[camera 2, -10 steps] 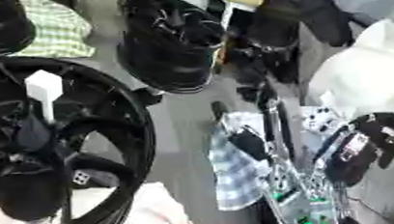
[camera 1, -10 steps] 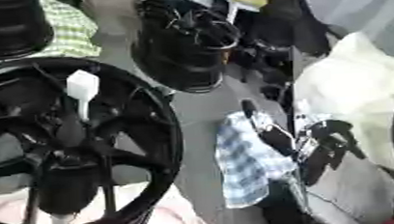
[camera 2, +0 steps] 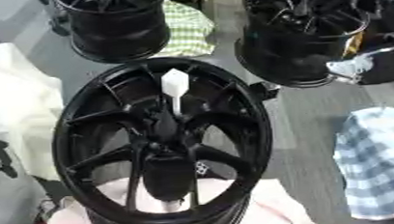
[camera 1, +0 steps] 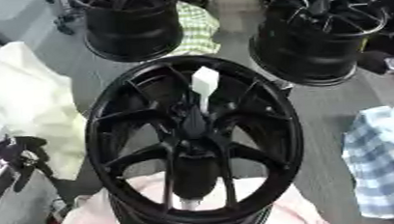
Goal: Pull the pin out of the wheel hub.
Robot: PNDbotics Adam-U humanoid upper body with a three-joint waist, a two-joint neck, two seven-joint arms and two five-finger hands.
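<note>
A large black wheel hub (camera 1: 194, 143) is seen filling the middle of the frame, resting on a pinkish cloth (camera 1: 87, 221) at the lower edge, and a white pin (camera 1: 204, 84) with a cube-shaped head is seen standing up from its centre, its stem running down toward the black middle boss. Two further black wheels are placed behind it, one at the upper left (camera 1: 132, 20) on a green checked cloth (camera 1: 198, 29) and one at the upper right (camera 1: 319, 30), while a blue checked cloth (camera 1: 381, 162) lies at the right edge and a white cloth (camera 1: 27, 103) at the left. A dark robot part is glimpsed at the left edge, the left hand, but neither hand can be made out in full, so their state cannot be told.
</note>
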